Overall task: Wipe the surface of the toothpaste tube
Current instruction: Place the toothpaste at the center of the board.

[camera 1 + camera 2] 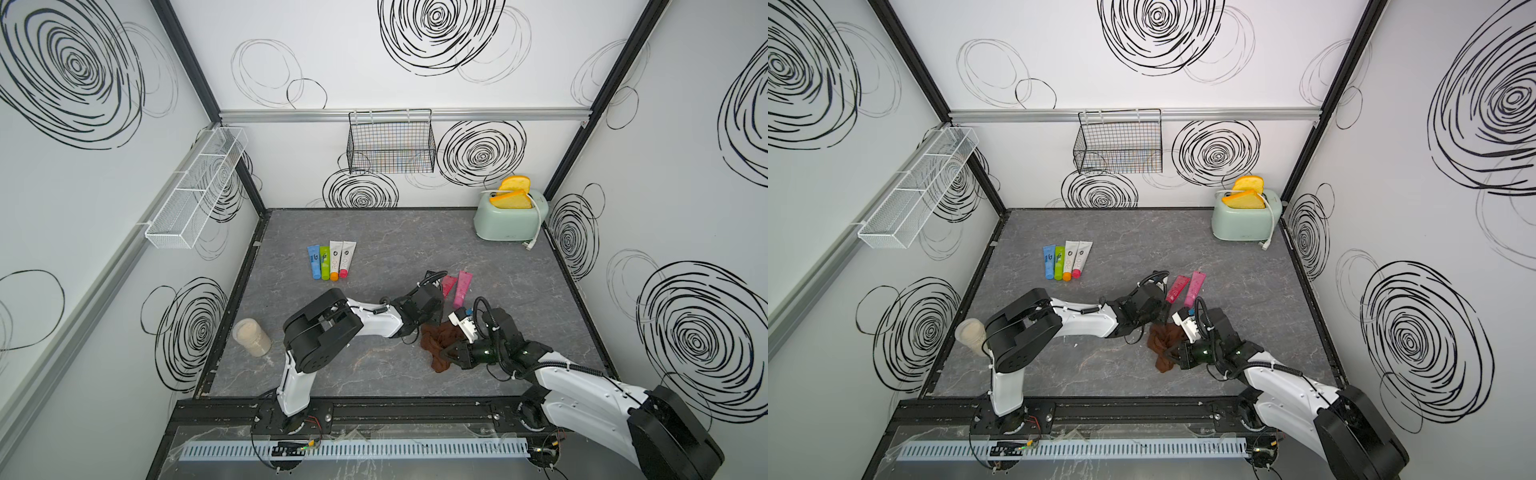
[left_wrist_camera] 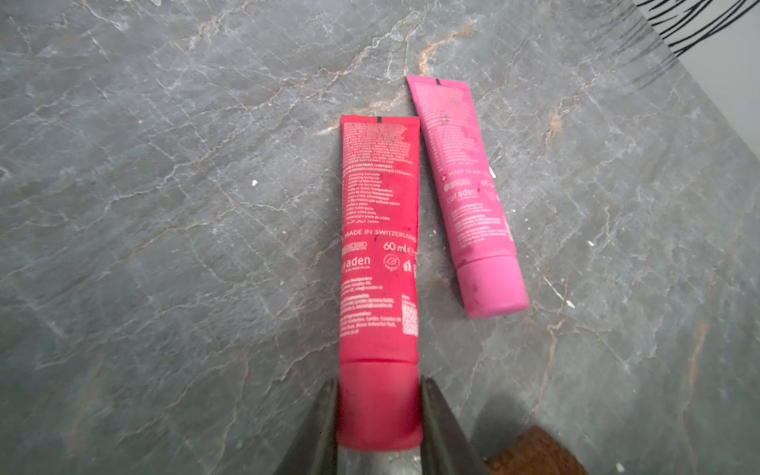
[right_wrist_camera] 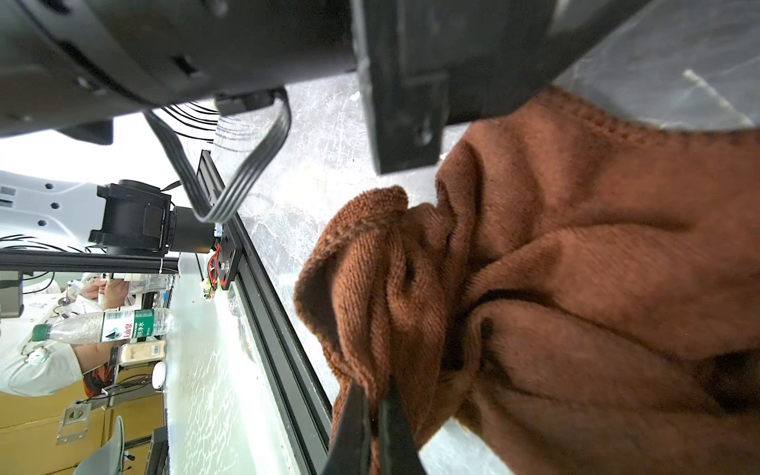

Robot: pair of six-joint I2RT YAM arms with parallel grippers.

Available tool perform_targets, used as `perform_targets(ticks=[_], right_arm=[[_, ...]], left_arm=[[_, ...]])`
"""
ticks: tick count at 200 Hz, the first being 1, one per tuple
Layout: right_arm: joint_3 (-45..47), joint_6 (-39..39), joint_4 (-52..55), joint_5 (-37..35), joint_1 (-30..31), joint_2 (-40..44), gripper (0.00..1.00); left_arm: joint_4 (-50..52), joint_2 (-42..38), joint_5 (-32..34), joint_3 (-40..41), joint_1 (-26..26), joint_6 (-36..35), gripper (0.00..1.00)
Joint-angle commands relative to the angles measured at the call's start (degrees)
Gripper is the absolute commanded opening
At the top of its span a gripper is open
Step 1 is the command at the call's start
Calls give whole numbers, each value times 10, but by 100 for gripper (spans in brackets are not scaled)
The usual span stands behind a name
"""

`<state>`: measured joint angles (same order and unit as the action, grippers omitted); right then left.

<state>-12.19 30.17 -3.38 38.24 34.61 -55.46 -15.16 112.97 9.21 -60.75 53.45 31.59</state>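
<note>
Red toothpaste tube [image 2: 378,246] has its cap [image 2: 378,415] clamped in the left gripper [image 2: 378,382]; the right gripper [image 3: 373,388] pinches the brown cloth [image 3: 575,288].

pink tube [image 2: 464,185] close beside red tube [image 2: 378,246]

Red plastic toothpaste tube [image 1: 448,286]: cap end hidden behind left arm [image 1: 376,321] in both top views. Upper small print [image 2: 378,144] blurred, illegible in left wrist view.

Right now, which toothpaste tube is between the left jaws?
The red tube, clamped at its cap by the left jaws; the pink tube beside it lies free.
</note>
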Motion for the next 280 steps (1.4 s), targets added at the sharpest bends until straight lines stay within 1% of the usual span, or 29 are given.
perform_targets(ticks=[1, 47, 49, 62, 65, 81, 91, 101, 120, 156, 206, 222, 248, 264, 280], right_arm=[[-5, 4, 14, 3, -3, -6, 0], [-14, -1, 24, 3, -3, -4, 0], [-14, -1, 24, 3, -3, -4, 0], [-14, -2, 25, 3, -3, -3, 0], [-14, -2, 24, 4, -3, -3, 0], [-14, -3, 21, 4, -3, -5, 0], [-14, -4, 20, 4, -3, -7, 0], [-15, -4, 18, 5, -4, -7, 0], [-15, -5, 19, 7, -6, -6, 0], [-14, -6, 18, 9, -6, -5, 0], [-14, -6, 19, 9, -7, -2, 0], [-14, -6, 18, 9, -8, 0, 0], [-18, -6, 16, -3, -10, 1, 0], [-32, -7, 3, -22, -10, -9, 0], [-66, -17, -5, -21, -9, -49, 0]], left_arm=[[-40, 8, -7, -16, 2, 15, 2], [-41, -7, -28, 9, 16, 24, 2], [-41, -7, -28, 9, 16, 24, 6], [-45, -9, -36, 12, 18, 26, 15], [-47, -9, -38, 12, 18, 26, 19], [-63, -3, -58, 12, 16, 30, 42], [-77, 3, -78, 11, 13, 34, 53], [-90, 10, -101, 9, 7, 39, 59], [-112, 19, -130, 8, 3, 46, 66], [-148, 34, -183, -1, -4, 57, 67], [-170, 61, -211, -17, -19, 69, 69], [-172, 60, -209, -15, -23, 67, 69], [-158, 10, -169, 12, -27, 49, 70], [-111, -43, -108, 27, -26, 26, 71], [-66, -104, -52, 45, -39, 7, 71]])
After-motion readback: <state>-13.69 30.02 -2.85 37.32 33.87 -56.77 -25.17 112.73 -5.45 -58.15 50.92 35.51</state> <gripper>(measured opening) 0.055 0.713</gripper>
